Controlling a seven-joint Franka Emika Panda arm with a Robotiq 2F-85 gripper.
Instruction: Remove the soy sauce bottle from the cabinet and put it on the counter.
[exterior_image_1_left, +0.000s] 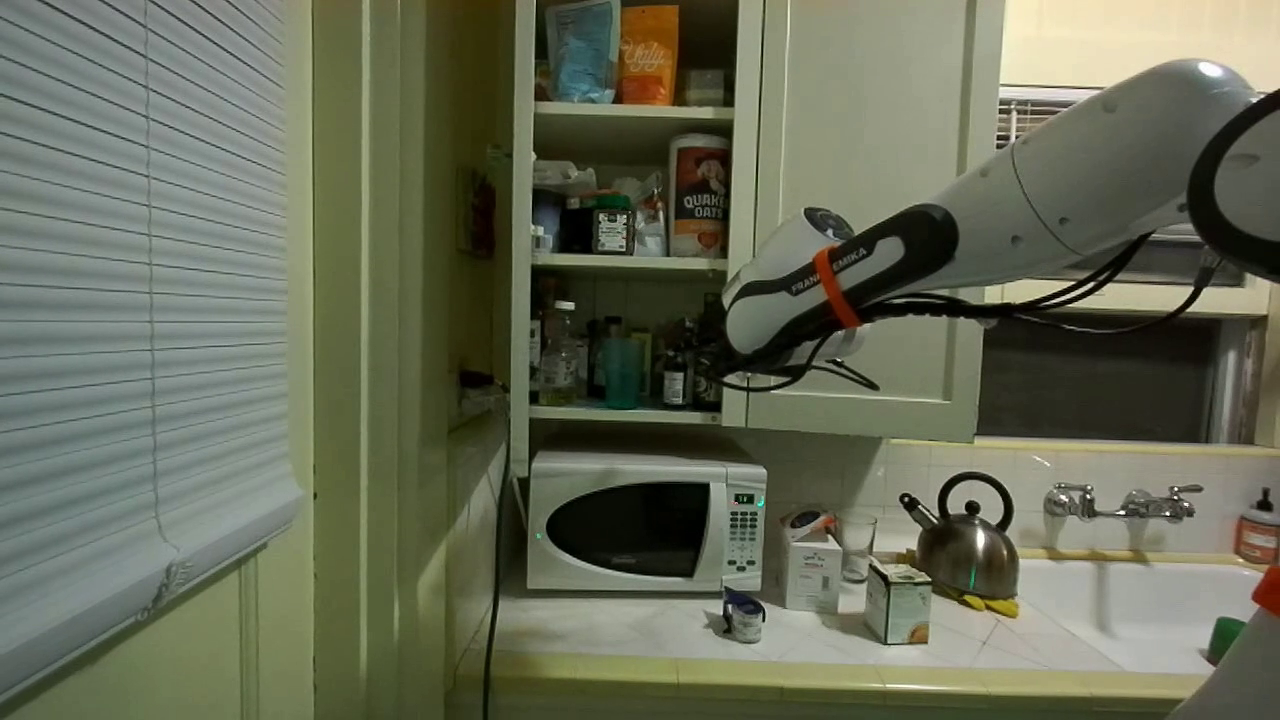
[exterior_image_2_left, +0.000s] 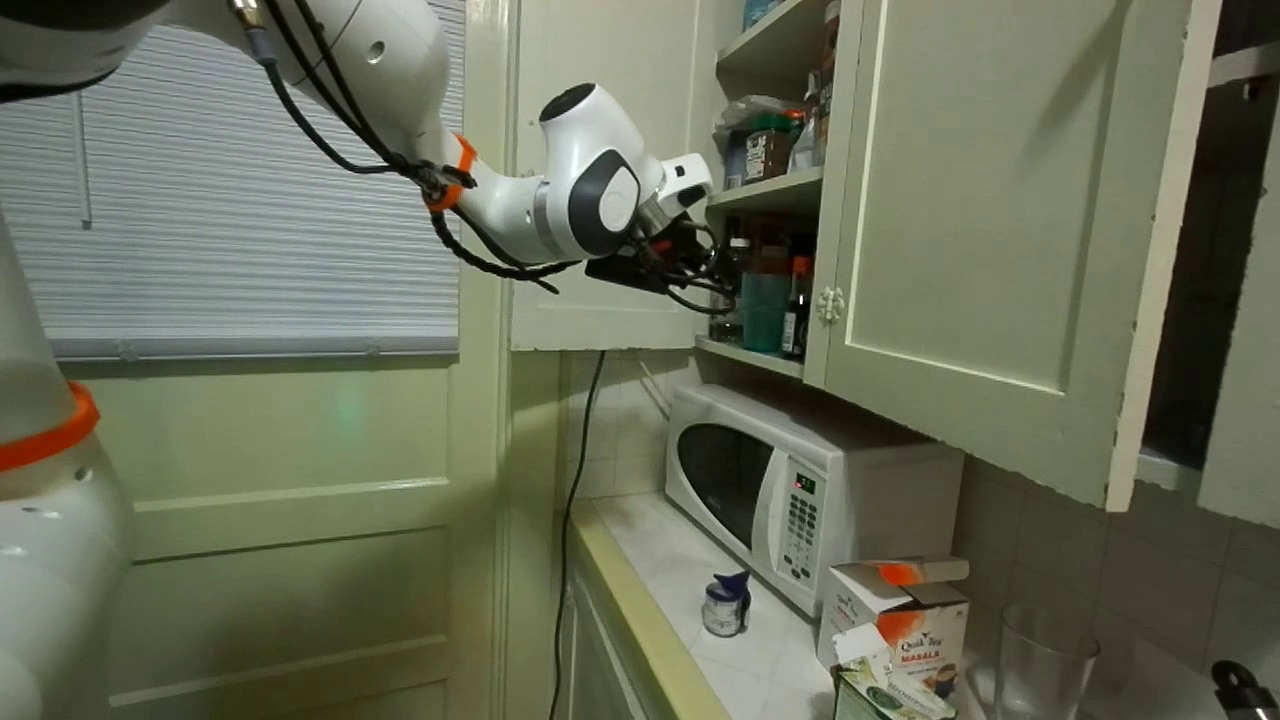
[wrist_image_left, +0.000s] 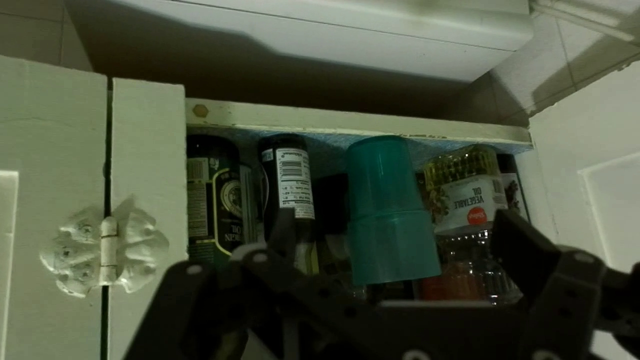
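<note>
The soy sauce bottle, dark with a white nutrition label, stands on the cabinet's lowest open shelf. It shows in the wrist view (wrist_image_left: 292, 175) and in both exterior views (exterior_image_1_left: 675, 380) (exterior_image_2_left: 796, 315), with an orange-red cap. The cabinet (exterior_image_1_left: 630, 413) is open. The counter (exterior_image_1_left: 620, 640) lies below it. My gripper (wrist_image_left: 395, 225) is open and empty in front of the shelf. In the wrist view, which is upside down, one finger overlaps the bottle and the teal cups lie between the fingers. In an exterior view the gripper (exterior_image_2_left: 710, 275) is at the cabinet opening, its fingertips unclear.
Teal cups (wrist_image_left: 390, 215) stand beside the bottle, with vegetable oil (wrist_image_left: 467, 195) and a dark green oil bottle (wrist_image_left: 215, 195) on either side. A microwave (exterior_image_1_left: 640, 525) is under the cabinet. A small jar (exterior_image_1_left: 743, 615), boxes (exterior_image_1_left: 898, 603) and a kettle (exterior_image_1_left: 967, 550) are on the counter.
</note>
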